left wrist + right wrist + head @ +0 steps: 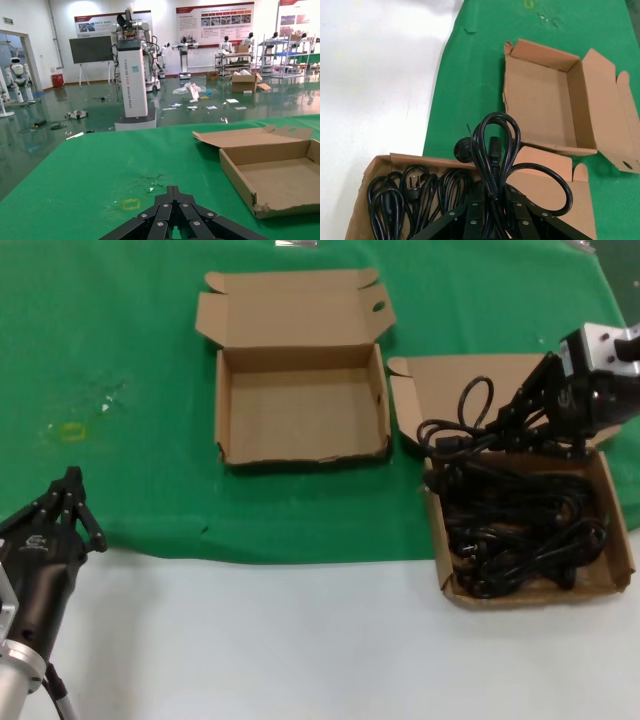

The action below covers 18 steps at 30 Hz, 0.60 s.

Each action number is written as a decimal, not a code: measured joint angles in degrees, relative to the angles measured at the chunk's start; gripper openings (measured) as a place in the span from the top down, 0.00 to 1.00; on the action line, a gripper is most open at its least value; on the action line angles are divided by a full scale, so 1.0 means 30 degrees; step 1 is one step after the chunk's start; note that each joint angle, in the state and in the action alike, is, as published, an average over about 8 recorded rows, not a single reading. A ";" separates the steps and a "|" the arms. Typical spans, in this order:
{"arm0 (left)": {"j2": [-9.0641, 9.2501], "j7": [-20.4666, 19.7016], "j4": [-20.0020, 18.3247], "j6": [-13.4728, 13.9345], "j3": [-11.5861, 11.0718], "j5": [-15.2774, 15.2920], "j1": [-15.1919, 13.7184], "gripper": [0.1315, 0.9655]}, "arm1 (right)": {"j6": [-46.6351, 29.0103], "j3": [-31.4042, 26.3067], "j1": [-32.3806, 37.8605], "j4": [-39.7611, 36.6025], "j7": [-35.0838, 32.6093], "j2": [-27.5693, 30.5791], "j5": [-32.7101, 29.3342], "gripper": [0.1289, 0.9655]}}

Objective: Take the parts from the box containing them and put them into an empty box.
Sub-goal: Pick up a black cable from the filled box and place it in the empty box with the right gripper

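The right gripper (520, 410) hangs over the far edge of the full box (620, 540), its jaws closed on one coiled power cord (465, 425) that is lifted clear of the pile, loops dangling above the box's lid flap. The wrist view confirms the hold: the cord (492, 150) rises straight out of the closed fingers, with the rest of the cords (415, 192) lying in the tray below. The step in hand looks like the carry, the pick being done. The empty box (300, 455) sits open on the green cloth (120, 360) to the left of the full one, just beside it and with nothing inside. Next the arm likely needs to swing left over that tray, low enough that the loose loops fall inside the walls, then let go. The left gripper (70, 505) rests idle near the cloth's front edge, jaws closed on nothing.
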 joint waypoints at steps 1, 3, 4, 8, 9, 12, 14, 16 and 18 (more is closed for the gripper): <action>0.0000 0.0000 0.0000 0.0000 0.0000 0.0000 0.0000 0.99 | -0.0101 -0.0012 0.0071 0.0019 0.0097 -0.0032 0.0008 0.90; 0.0000 0.0000 0.0000 0.0000 0.0000 0.0000 0.0000 0.99 | -0.0168 0.0003 0.0178 0.0002 0.0254 -0.0151 0.0052 0.90; 0.0000 0.0000 0.0000 0.0000 0.0000 0.0000 0.0000 0.99 | -0.0135 0.0026 0.0214 -0.0045 0.0310 -0.0241 0.0083 0.90; 0.0000 0.0000 0.0000 0.0000 0.0000 0.0000 0.0000 0.99 | 0.0350 0.0158 0.0264 -0.0510 0.0352 -0.0781 0.0236 0.90; 0.0000 0.0000 0.0000 0.0000 0.0000 0.0000 0.0000 0.99 | 0.0541 0.0191 0.0274 -0.0700 0.0317 -0.0959 0.0269 0.90; 0.0000 0.0000 0.0000 0.0000 0.0000 0.0000 0.0000 0.99 | 0.1186 0.0259 0.0367 -0.1467 0.0080 -0.1581 0.0339 0.90; 0.0000 0.0000 0.0000 0.0000 0.0000 0.0000 0.0000 0.99 | 0.1649 0.0279 0.0487 -0.2119 -0.0186 -0.2056 0.0366 0.90; 0.0000 0.0000 0.0000 0.0000 0.0000 0.0000 0.0000 0.99 | 0.2109 0.0280 0.0637 -0.2835 -0.0503 -0.2565 0.0387 0.90; 0.0000 0.0000 0.0000 0.0000 0.0000 0.0000 0.0000 0.99 | 0.2535 0.0265 0.0786 -0.3529 -0.0845 -0.3062 0.0409 0.90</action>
